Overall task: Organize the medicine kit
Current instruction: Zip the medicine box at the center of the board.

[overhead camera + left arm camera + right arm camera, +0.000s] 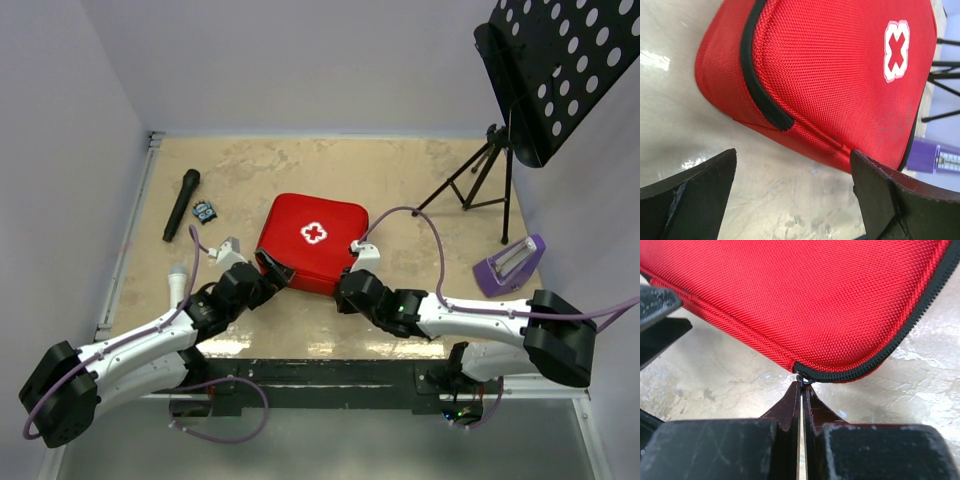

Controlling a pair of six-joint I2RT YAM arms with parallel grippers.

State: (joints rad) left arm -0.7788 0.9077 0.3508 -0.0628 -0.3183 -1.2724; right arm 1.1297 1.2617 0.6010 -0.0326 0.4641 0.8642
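Your right gripper (pixel 802 390) is at the near-right corner of the medicine kit (pixel 312 243). Its fingers are pressed almost together with only a hairline gap, pinching the zipper pull (pixel 804 379) right at the corner seam. Only the small ring of the pull shows above the tips.

Your left gripper (pixel 794 167) is at the kit's near-left corner. Its fingers are spread wide and hold nothing. That corner sits just ahead of the tips, and I can't tell whether they touch it.

The kit lies flat on the table (pixel 240 170), mid-table just beyond both grippers, lid up with the white cross (pixel 314 234) showing. The zipper (pixel 900 337) is closed along every edge you can see, and the lid is down. The contents are not visible.

- **Left of the kit, near side:** a white cylinder (pixel 178 282) lies beside your left arm.
- **Right of the kit, well apart:** a purple object (pixel 508 266), too small to identify.
- **Left of the kit, farther back:** a small blue-black item (pixel 205 211) lies just beside a black microphone (pixel 181 205). Both are on the table and clear of the kit.
- **Beyond the kit to the right:** a black music stand (pixel 560 70) on a tripod.
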